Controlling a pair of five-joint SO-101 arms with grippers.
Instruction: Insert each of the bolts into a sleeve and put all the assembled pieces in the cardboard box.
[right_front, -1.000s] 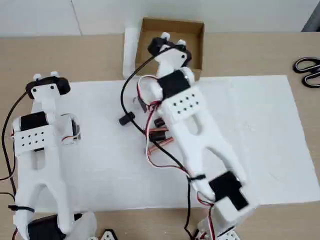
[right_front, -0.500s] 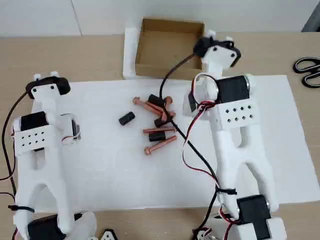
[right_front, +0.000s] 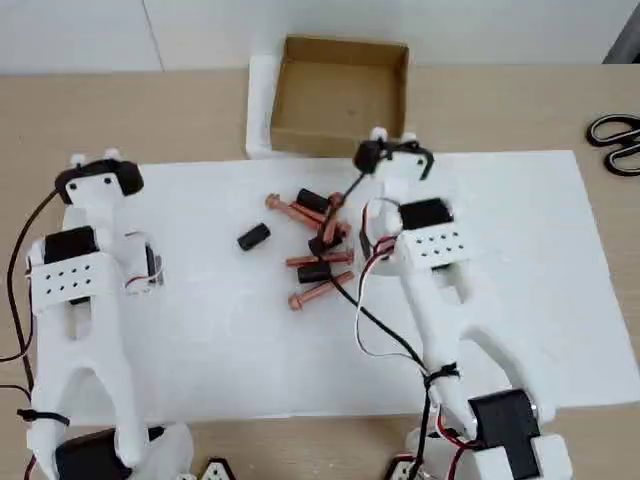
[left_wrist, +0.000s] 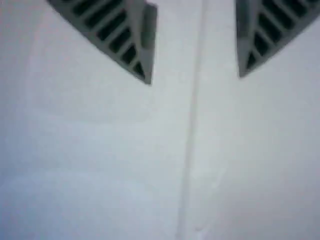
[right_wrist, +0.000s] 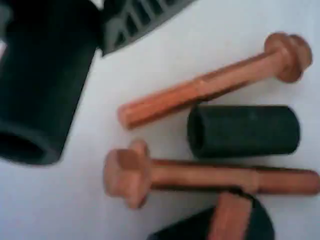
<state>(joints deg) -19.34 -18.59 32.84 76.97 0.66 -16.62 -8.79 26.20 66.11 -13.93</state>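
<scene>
Light wood table fills the high view, with a white sheet spread on it, likely so the small parts are easy to see. The cardboard box sits at the far edge, and no finished piece shows inside. Copper bolts and black sleeves lie mixed in a pile mid-sheet, and a lone sleeve lies a little apart. The right gripper hangs just beside the pile, a good spot for picking a part. The left gripper is well apart from the pile. In the left wrist view its fingers are spread over bare sheet and hold nothing. The right wrist view looks down on two bolts with a short sleeve lying between them. A near sleeve looms right beside the gripper. One cannot tell whether that gripper grasps it.
</scene>
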